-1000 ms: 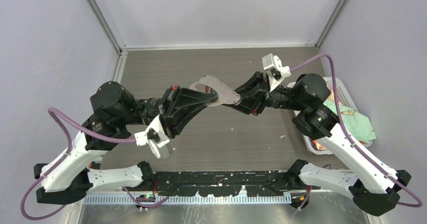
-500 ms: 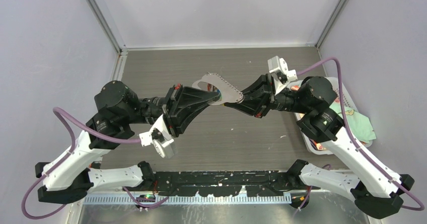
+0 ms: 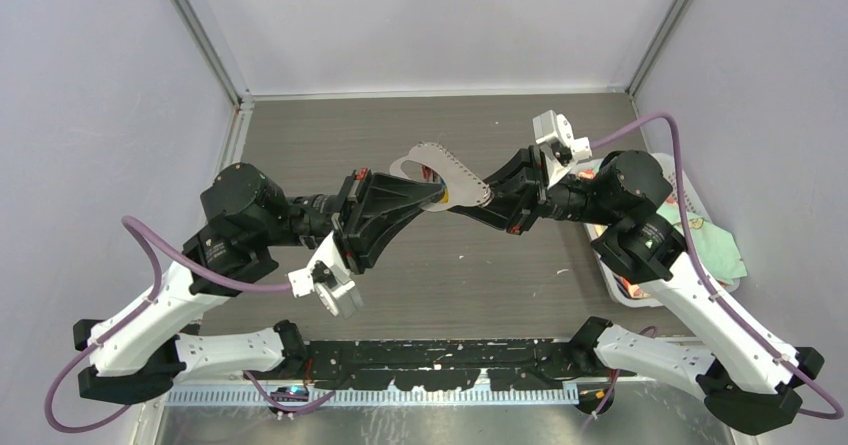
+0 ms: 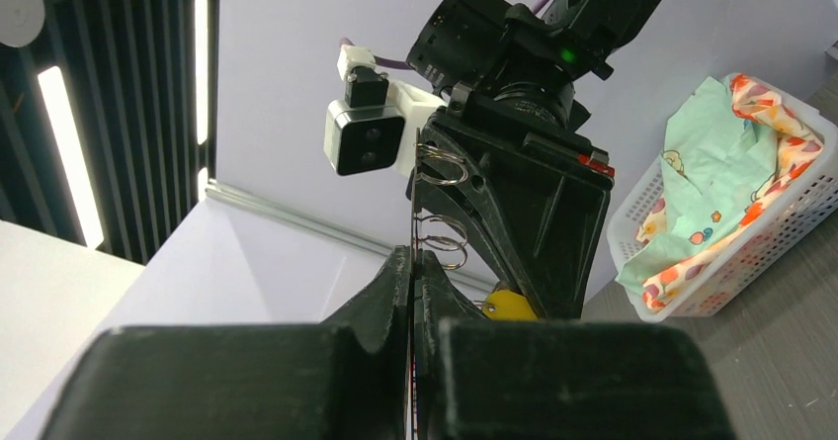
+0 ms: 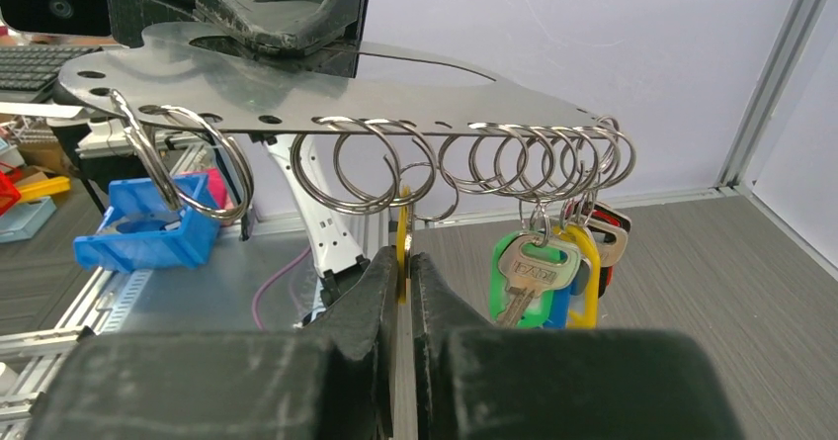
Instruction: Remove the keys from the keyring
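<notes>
Yellow key (image 5: 402, 224) pinched edge-on in right claw (image 5: 400, 262), bottom centre. Just above, rings (image 5: 366, 173) strung along flat steel keyring (image 5: 296, 99), level above counter (image 5: 712, 262); other keys (image 5: 548, 267) bunched at right. Farther back, upper left, left claw (image 5: 301, 46) clamped on keyring's far edge.

Left arm (image 3: 250, 220) and right arm (image 3: 625, 190) reach inward, elbows out, wrists raised and facing each other. Left gripper (image 3: 430, 196) fingers (image 4: 390, 287) are pinched on the keyring (image 3: 445, 175) edge. Right gripper (image 3: 483, 198) fingers (image 5: 374, 287) are pinched on a key (image 5: 402, 232).
</notes>
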You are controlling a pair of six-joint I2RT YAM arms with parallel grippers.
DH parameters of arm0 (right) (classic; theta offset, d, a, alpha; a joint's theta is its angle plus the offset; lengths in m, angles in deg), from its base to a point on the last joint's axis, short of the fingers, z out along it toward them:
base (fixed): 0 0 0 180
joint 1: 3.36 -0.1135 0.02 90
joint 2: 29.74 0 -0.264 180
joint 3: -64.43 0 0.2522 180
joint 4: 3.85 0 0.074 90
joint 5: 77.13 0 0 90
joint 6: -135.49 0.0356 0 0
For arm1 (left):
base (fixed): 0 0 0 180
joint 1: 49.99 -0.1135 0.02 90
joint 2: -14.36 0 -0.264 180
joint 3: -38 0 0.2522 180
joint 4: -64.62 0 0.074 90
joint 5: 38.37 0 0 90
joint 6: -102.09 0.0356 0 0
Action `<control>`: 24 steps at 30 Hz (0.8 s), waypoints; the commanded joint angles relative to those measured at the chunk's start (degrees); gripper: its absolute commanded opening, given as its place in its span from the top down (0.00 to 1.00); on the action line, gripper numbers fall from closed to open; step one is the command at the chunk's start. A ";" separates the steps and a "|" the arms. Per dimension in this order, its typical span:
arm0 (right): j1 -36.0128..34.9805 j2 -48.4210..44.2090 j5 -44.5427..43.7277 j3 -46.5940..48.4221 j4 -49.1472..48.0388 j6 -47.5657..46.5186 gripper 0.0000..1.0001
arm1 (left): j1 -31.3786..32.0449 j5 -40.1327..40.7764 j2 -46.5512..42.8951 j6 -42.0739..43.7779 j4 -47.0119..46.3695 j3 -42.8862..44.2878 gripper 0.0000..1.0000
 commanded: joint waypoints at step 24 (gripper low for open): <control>-0.43 -3.64 -10.20 6.74 15.72 -10.01 0.96 | 0.16 0.29 -0.82 5.74 -6.72 -0.36 1.00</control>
